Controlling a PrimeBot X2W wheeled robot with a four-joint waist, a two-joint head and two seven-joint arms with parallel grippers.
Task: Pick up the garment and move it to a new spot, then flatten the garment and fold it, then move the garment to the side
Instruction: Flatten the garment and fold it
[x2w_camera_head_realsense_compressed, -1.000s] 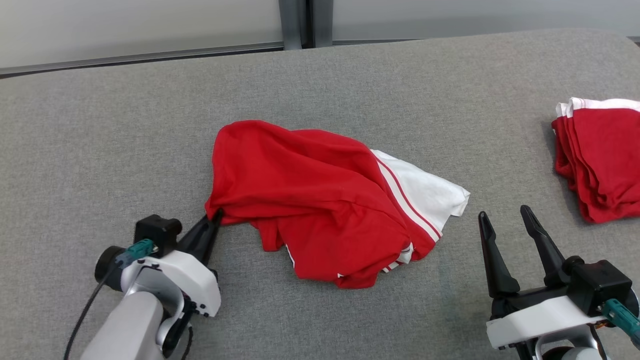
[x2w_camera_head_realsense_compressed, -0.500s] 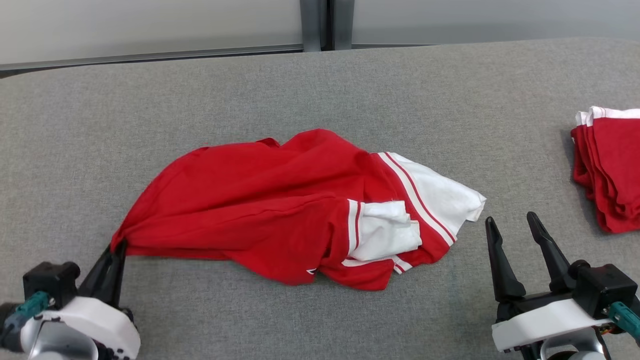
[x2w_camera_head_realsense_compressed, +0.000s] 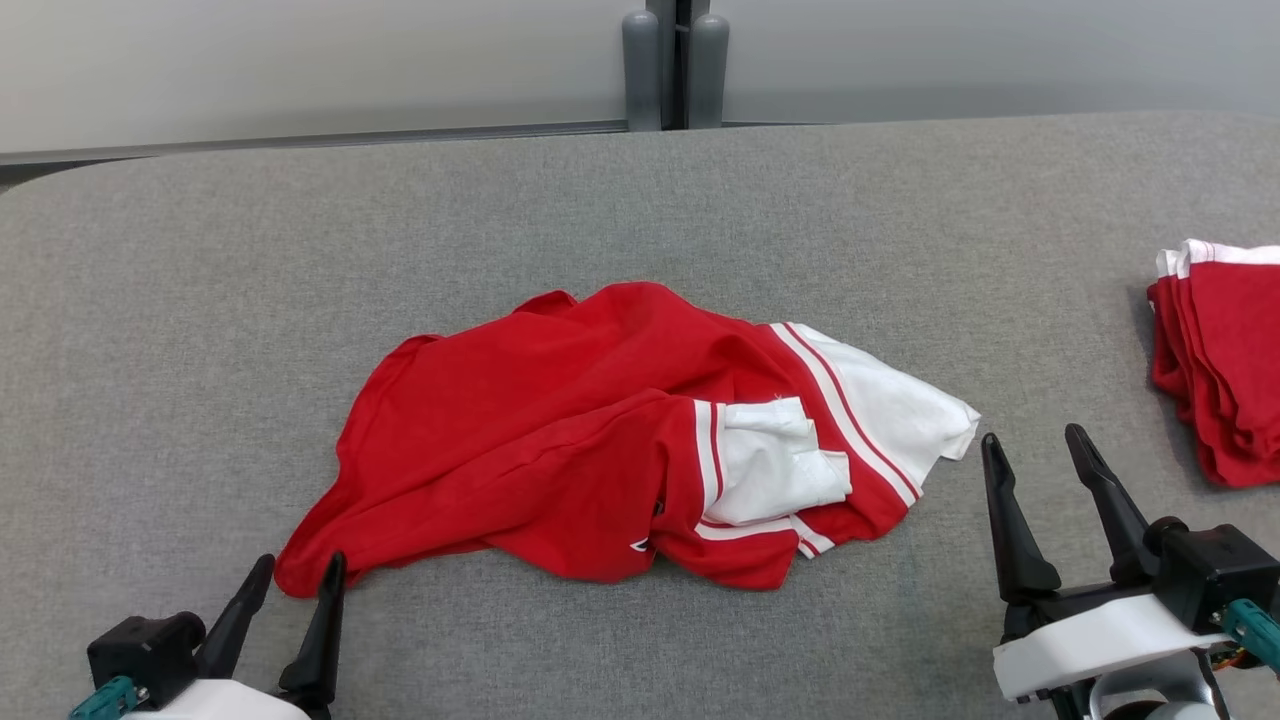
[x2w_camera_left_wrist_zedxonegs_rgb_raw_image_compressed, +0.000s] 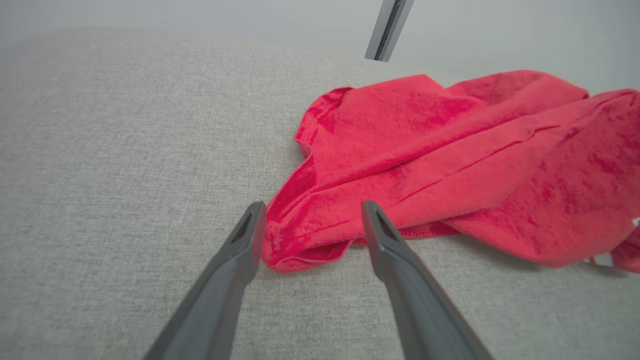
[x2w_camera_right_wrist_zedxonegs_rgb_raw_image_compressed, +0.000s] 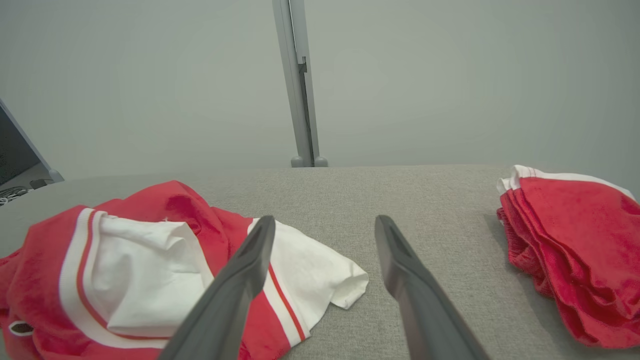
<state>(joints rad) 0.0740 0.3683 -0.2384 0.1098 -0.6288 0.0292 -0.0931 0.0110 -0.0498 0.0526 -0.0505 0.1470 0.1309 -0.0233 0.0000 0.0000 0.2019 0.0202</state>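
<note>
A red garment (x2w_camera_head_realsense_compressed: 560, 450) with white sleeves and red-white stripes lies crumpled in the middle of the grey table (x2w_camera_head_realsense_compressed: 300, 260). My left gripper (x2w_camera_head_realsense_compressed: 297, 575) stands open at the garment's near-left corner, its fingers either side of the red hem, which rests on the table. The left wrist view shows that corner (x2w_camera_left_wrist_zedxonegs_rgb_raw_image_compressed: 300, 245) lying between the spread fingers of the left gripper (x2w_camera_left_wrist_zedxonegs_rgb_raw_image_compressed: 311, 216). My right gripper (x2w_camera_head_realsense_compressed: 1035, 447) is open just right of the white sleeve (x2w_camera_head_realsense_compressed: 930, 420), holding nothing. In the right wrist view the right gripper (x2w_camera_right_wrist_zedxonegs_rgb_raw_image_compressed: 325, 225) points past the sleeve tip (x2w_camera_right_wrist_zedxonegs_rgb_raw_image_compressed: 345, 285).
A stack of folded red garments (x2w_camera_head_realsense_compressed: 1225, 360) with white edges lies at the table's right edge, also seen as the red stack (x2w_camera_right_wrist_zedxonegs_rgb_raw_image_compressed: 570, 260) in the right wrist view. A grey post (x2w_camera_head_realsense_compressed: 675, 65) stands behind the table against a pale wall.
My left gripper dragged the garment's corner to the left and toward me, spreading the cloth, then opened and let it go. The head camera shifted. The right gripper stayed open.
</note>
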